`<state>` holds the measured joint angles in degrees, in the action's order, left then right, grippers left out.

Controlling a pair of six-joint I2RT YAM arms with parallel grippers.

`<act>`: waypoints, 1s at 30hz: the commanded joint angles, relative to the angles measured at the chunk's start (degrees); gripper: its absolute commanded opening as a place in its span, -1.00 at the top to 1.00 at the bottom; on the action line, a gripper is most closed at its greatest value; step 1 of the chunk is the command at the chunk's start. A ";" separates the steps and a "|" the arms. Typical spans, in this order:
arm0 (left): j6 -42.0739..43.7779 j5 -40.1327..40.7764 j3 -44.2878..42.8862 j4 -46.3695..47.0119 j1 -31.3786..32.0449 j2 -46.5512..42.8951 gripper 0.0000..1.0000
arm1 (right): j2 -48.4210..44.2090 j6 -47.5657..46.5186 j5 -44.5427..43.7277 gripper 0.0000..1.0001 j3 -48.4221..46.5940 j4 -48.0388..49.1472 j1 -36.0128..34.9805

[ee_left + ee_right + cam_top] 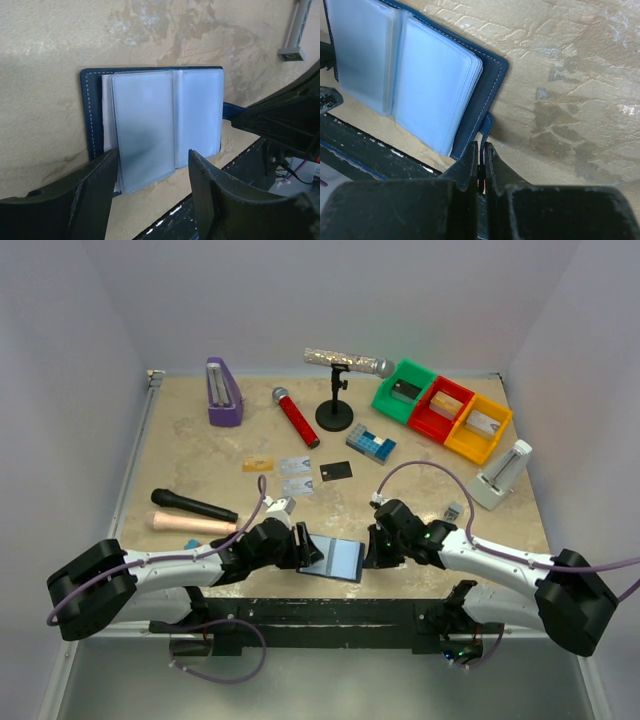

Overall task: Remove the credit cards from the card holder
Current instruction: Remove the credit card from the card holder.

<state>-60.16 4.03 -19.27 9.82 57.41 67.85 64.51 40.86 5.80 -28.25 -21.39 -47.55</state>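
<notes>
In the top view, the card holder [335, 560] is seen lying open at the near edge of the table [200, 440], between the left gripper [300, 546] and the right gripper [372, 550]. The credit cards [295, 464] are laid well apart from it, toward the table's middle.

In the left wrist view, the jaws are held open on either side of a pale pocket leaf [142, 130]; contact cannot be told.

In the right wrist view, the jaws are pressed together on the holder's small blue tab [487, 125].

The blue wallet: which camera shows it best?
The left wrist view: the wallet lies open and whole there, its pale pockets facing the camera. The right wrist view crops part of it but shows the tab pinched in the shut right pincer. The top view shows it only small.
</notes>
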 commanded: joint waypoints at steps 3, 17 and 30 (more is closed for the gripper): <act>4.70 -6.23 -2.00 8.19 1.30 0.00 -0.23 | 0.44 -1.31 1.40 1.00 -0.67 2.76 0.00; 6.02 -7.64 -4.64 8.46 2.36 1.67 -0.22 | 0.35 -1.66 1.14 1.00 -0.75 2.05 0.00; 10.85 -9.13 -13.25 4.33 6.05 7.11 -0.21 | 1.06 -1.75 1.40 1.00 -0.93 2.14 0.00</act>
<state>-52.51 -4.08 -28.21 14.28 62.04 73.34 65.39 39.86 6.24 -28.25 -21.28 -47.55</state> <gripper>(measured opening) 0.608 0.037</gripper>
